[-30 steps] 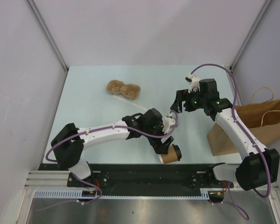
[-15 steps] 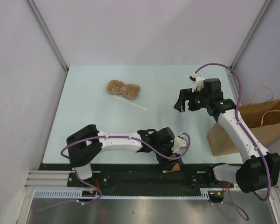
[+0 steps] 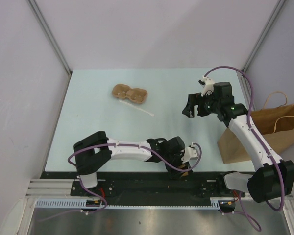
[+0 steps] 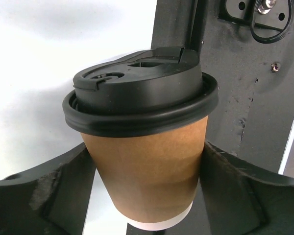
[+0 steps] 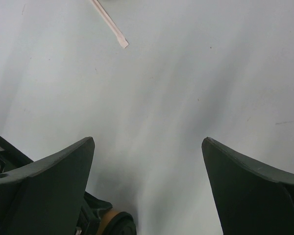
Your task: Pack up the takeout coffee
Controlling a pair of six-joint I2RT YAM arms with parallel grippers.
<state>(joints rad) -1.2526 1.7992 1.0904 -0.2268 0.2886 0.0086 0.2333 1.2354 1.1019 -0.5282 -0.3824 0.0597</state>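
Note:
The takeout coffee (image 4: 147, 161) is a tan paper cup with a black lid (image 4: 137, 93). My left gripper (image 3: 180, 165) is shut on the cup's sides, with a finger (image 4: 49, 196) on each flank. It holds the cup at the table's near edge, over the black base rail. From above only a sliver of the cup (image 3: 185, 172) shows under the gripper. My right gripper (image 3: 191, 108) is open and empty above the right middle of the table, its fingers (image 5: 44, 186) spread wide. The cup also shows in the right wrist view (image 5: 108, 221).
A large brown paper bag (image 3: 264, 132) with handles lies at the right edge. A brown two-hollow cup carrier (image 3: 130, 93) sits at the back left, with a white stir stick (image 3: 137, 107) beside it. The stick's end shows in the right wrist view (image 5: 110, 27).
My left arm came down around the cup at the near edge over the base rail. My right gripper barely moved.

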